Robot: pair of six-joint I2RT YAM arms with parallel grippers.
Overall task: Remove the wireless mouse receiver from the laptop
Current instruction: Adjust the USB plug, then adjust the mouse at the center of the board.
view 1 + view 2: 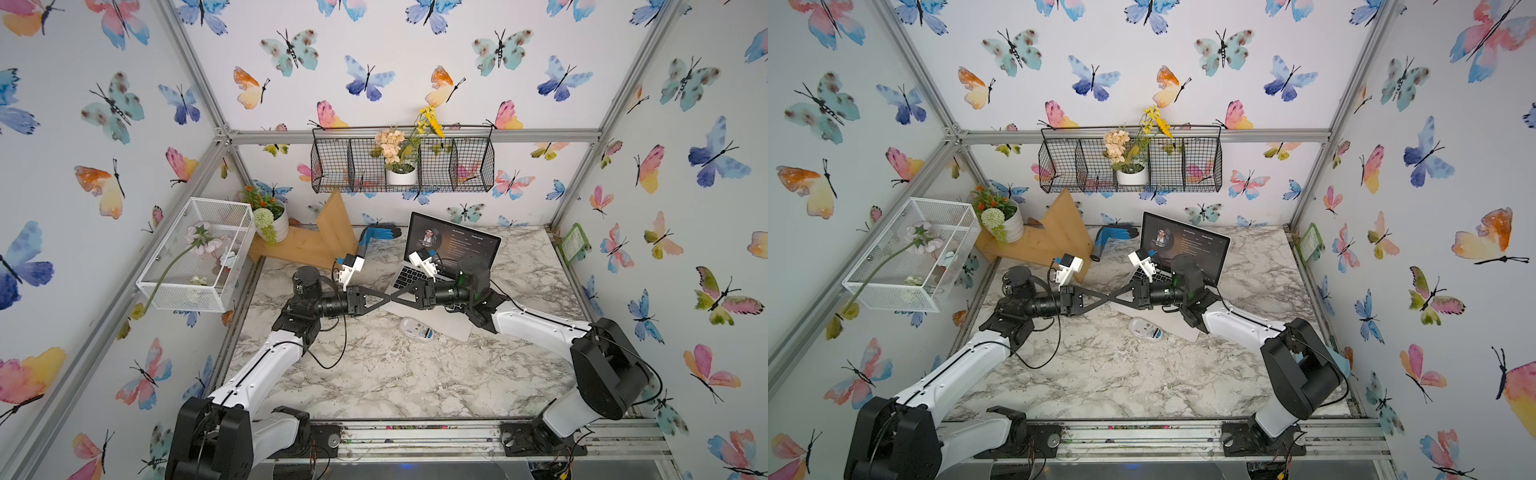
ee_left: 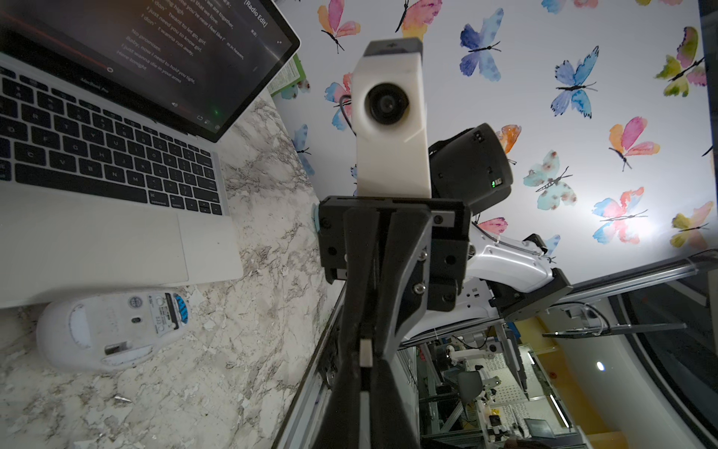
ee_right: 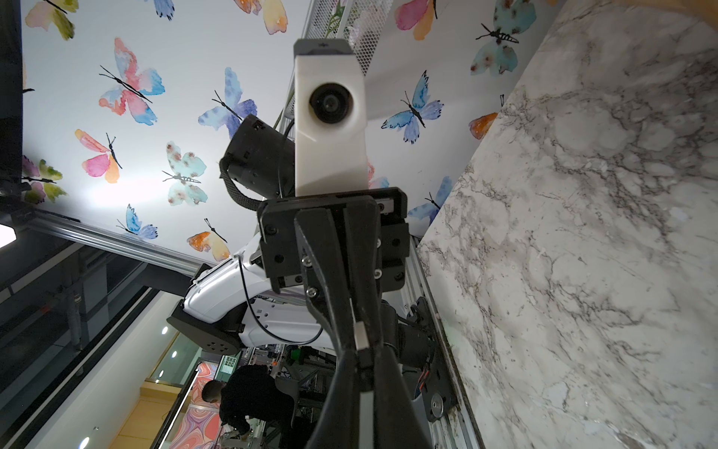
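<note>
Near the upturned mouse (image 1: 415, 328), at frame centre, the wireless mouse receiver (image 2: 365, 352) sat between the meeting tips. The right gripper (image 1: 395, 297) was clenched on it; whether the left gripper (image 1: 382, 301) gripped too, I could not tell. The left one should open fully before they part. Farther back stood the open laptop (image 1: 465, 245).

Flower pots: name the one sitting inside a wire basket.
The pot with peach and yellow flowers, in the black basket on the back wall. The other pot stands on the wooden shelf.
</note>
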